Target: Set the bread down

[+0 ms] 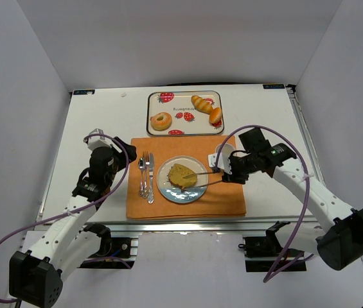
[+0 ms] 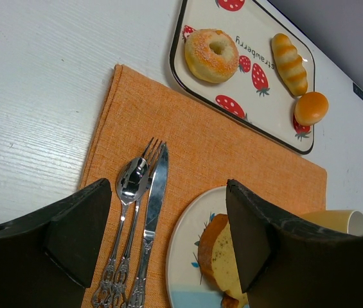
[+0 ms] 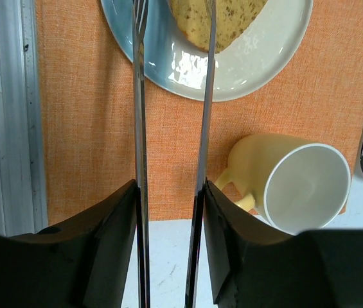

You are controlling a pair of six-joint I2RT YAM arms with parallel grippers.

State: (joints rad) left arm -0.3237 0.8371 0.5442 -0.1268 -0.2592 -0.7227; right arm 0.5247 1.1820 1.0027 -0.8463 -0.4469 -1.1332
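A white table (image 1: 97,122) inside a plain grey-walled booth (image 1: 187,38), seen from above, with a metal rail (image 3: 1,128) along its near edge. One orange mat (image 1: 226,202) lies at the centre, and one strawberry-print tray (image 1: 178,99) sits just beyond its far edge. Three pastries are on the tray: a donut (image 1: 160,121) at left, and a striped roll (image 1: 201,103) and a round bun (image 1: 215,115) at right.

On the mat are one plate (image 1: 191,192), three pieces of cutlery to its left, a spoon (image 2: 132,179), fork (image 2: 152,151) and knife (image 2: 155,192) lying side by side, and one yellow mug (image 3: 297,186) at the far right corner. The bread (image 1: 181,174), a single slice, lies on the plate.

Two arms are in frame. The right gripper (image 3: 168,192) clamps one pair of metal tongs (image 3: 139,128) between its fingers, and the two blades reach out over the plate. One blade crosses the bread and the other runs beside it. Whether the tips pinch the slice cannot be told.

The left gripper (image 2: 168,192) hovers at the mat's far left corner, left of the cutlery. Its jaws are spread wide and hold nothing.
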